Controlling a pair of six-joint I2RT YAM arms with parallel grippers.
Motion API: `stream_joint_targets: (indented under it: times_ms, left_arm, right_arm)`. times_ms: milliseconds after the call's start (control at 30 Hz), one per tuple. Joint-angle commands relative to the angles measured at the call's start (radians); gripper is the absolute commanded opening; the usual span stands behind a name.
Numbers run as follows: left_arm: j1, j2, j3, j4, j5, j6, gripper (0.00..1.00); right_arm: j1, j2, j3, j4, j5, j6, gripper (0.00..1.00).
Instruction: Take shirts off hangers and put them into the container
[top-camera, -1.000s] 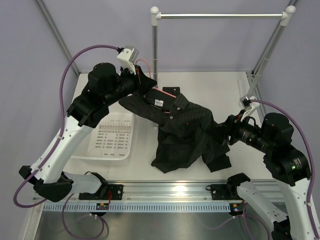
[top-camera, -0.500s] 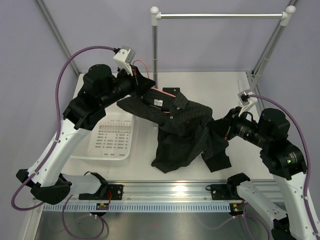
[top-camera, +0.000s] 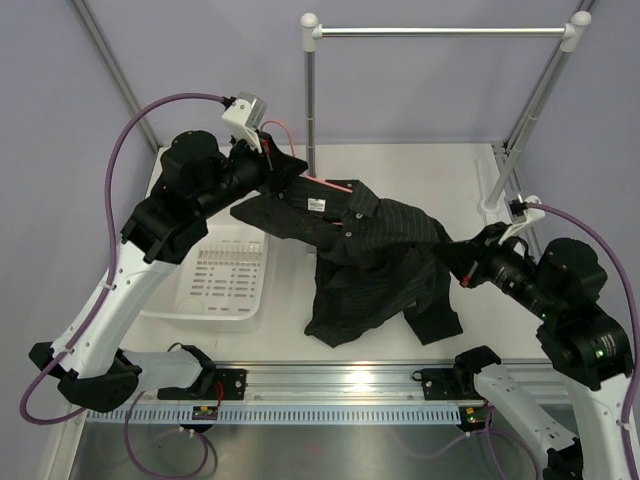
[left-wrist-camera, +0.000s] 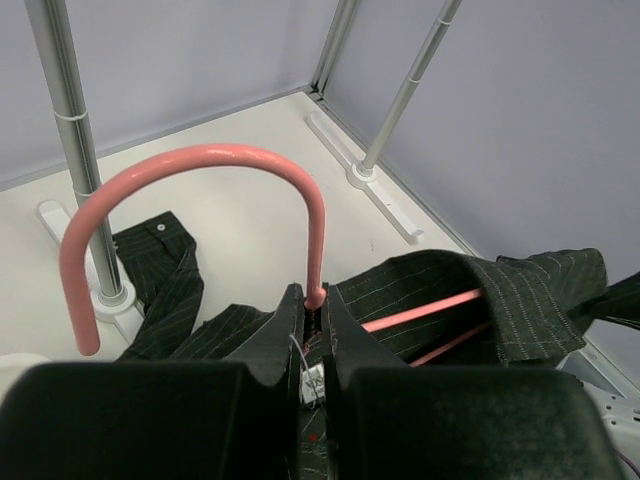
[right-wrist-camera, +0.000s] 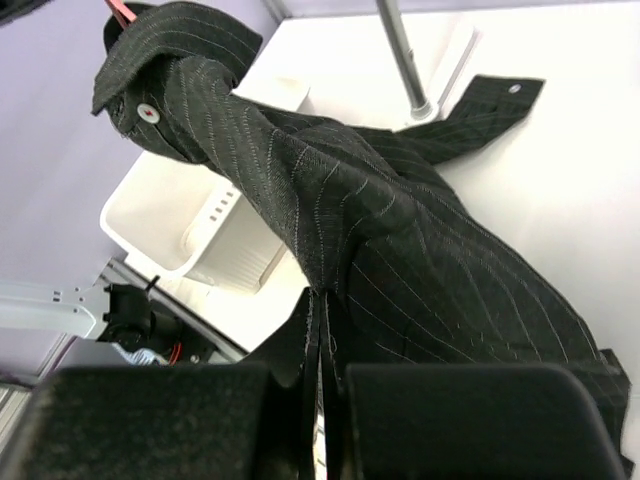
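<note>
We see the left gripper (left-wrist-camera: 314, 335) clamped on the pink wire hanger (left-wrist-camera: 215, 153) just below its hook. The right gripper (right-wrist-camera: 320, 330) is closed tight on a fold of the black pinstriped shirt (right-wrist-camera: 400, 230).

No text, brand, number or sign can be read in any view. The only label visible is the white neck label (top-camera: 317, 203), sewn inside the collar of the black shirt (top-camera: 370, 270), just above the centre of the top view. It carries a few dark marks, too small and blurred to make out as letters or figures.
</note>
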Motion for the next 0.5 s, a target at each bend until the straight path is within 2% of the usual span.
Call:
stream_joint_targets:
  times_ms: [0, 267, 467]
  left_arm:
    - [0.006, -0.017, 0.024, 0.032, -0.085, 0.033, 0.0]
    - [0.004, -0.007, 0.039, 0.026, -0.105, 0.062, 0.0]
    - [0.004, -0.055, 0.011, 0.043, -0.068, 0.041, 0.0]
  right_arm:
    - [0.005, -0.057, 0.085, -0.057, 0.121, 0.008, 0.0]
    - [0.005, -0.147, 0.167, -0.14, 0.408, 0.022, 0.0]
    - [0.005, -0.155, 0.191, -0.175, 0.737, 0.079, 0.0]
